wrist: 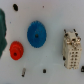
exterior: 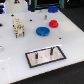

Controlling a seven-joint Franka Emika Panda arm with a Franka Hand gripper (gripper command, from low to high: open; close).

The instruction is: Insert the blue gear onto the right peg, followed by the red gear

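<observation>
We take the blue gear (exterior: 43, 31) as our landmark; it lies flat on the white desk (exterior: 15, 50), its hub hole facing up. The red gear (exterior: 53, 23) lies just beside it, apart, toward the exterior view's right and farther back. The grey plate (exterior: 46, 56) sits nearer the camera than the blue gear, and on it the right peg (exterior: 52, 50) stands upright with 1 shorter pin (exterior: 39, 56) near it. A beige block (exterior: 19, 27) is on the blue gear's other side. The hand shows only in part, so we cannot tell its opening.

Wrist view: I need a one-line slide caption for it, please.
Blue gear and smaller red gear lie apart on the white table, beside a beige block.
</observation>
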